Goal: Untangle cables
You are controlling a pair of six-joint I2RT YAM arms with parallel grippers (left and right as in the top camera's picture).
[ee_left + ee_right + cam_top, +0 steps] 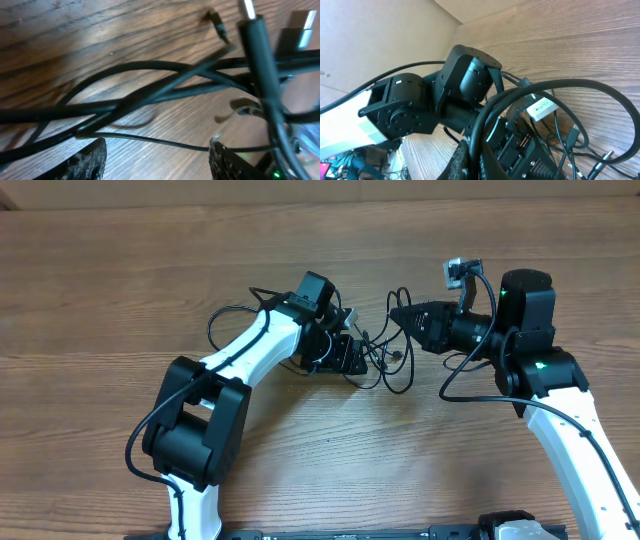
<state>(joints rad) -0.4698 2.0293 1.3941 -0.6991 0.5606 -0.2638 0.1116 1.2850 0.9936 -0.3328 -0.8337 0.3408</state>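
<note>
The cables [388, 358] lie in a tangle of thin black cords on the wooden table between my two arms. My left gripper [356, 358] is low at the tangle's left edge. In the left wrist view its jaws [157, 150] are open, with one thin cord crossing between the tips and crossed cords [150, 95] just beyond. Silver plug ends [300, 22] show at the upper right. My right gripper [397, 313] points left above the tangle. In the right wrist view its jaws [477, 156] are shut on a black cable [560, 86] that loops up and to the right.
My left arm's wrist housing [465, 80] sits close in front of the right gripper. A white labelled camera sits on the left arm's wrist. The right arm's thicker black wire [455, 380] hangs beside its wrist. Another black loop [225, 315] lies left of the left arm.
</note>
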